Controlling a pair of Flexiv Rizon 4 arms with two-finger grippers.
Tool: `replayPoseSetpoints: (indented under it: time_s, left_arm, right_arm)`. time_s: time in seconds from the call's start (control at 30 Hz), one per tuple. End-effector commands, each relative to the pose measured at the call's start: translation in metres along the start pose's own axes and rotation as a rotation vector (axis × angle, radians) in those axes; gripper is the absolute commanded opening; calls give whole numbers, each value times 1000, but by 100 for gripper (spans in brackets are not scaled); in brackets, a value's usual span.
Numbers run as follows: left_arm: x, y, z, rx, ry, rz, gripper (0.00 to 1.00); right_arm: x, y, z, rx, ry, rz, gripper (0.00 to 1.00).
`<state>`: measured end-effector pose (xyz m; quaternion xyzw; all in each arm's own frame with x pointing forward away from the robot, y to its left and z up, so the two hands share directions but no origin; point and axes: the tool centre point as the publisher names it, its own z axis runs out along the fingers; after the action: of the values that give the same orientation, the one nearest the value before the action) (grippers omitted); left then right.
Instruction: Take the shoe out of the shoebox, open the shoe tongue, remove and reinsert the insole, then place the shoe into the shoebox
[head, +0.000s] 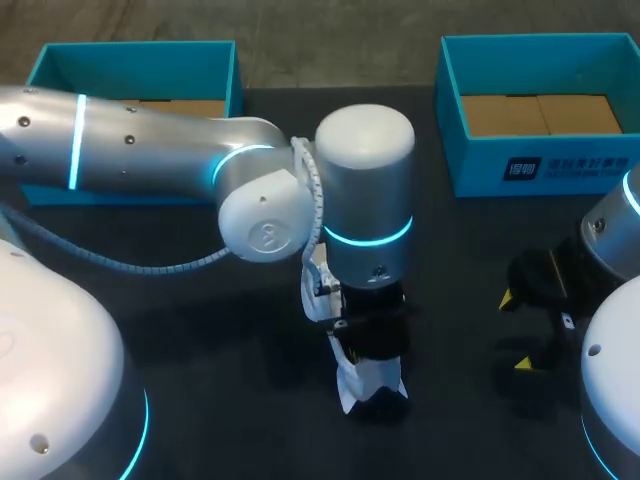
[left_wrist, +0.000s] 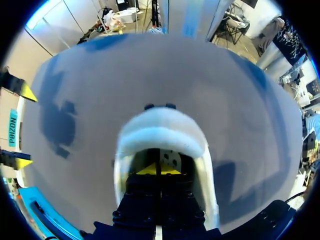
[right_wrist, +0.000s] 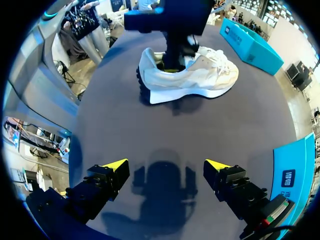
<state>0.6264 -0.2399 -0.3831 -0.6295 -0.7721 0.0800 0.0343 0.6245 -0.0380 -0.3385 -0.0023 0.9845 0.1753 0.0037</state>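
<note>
A white sneaker (right_wrist: 200, 75) lies on its sole on the dark table, ahead of my right gripper. My left arm comes down over it, so in the head view only a strip of the sneaker (head: 350, 385) shows. My left gripper (left_wrist: 159, 169) is inside the shoe's opening, its yellow tips pressed together behind the heel collar (left_wrist: 160, 132). Whether anything is pinched between them is hidden. My right gripper (right_wrist: 167, 167) hovers low over bare table with its fingers wide apart and nothing between them; in the head view the right gripper (head: 516, 330) is right of the shoe.
Two open teal shoeboxes stand at the back: one at the left (head: 135, 50), one at the right (head: 540, 165). Brown cardboard lines the floor of each. The left box is beyond the shoe's toe in the right wrist view.
</note>
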Motion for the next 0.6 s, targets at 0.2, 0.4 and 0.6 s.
replayPoseSetpoints:
  time_s: [0.2, 0.4, 0.6]
  left_arm:
    - [6, -12, -12, 84, -60, 10, 0]
    - [-2, -17, 11, 142, -48, -6, 0]
    - [-6, -13, 23, 149, -50, -17, 0]
  right_arm:
    - [1, 1, 1, 5, -4, 1, 100]
    - [1, 1, 1, 5, -4, 1, 100]
    - [1, 1, 1, 5, -4, 1, 100]
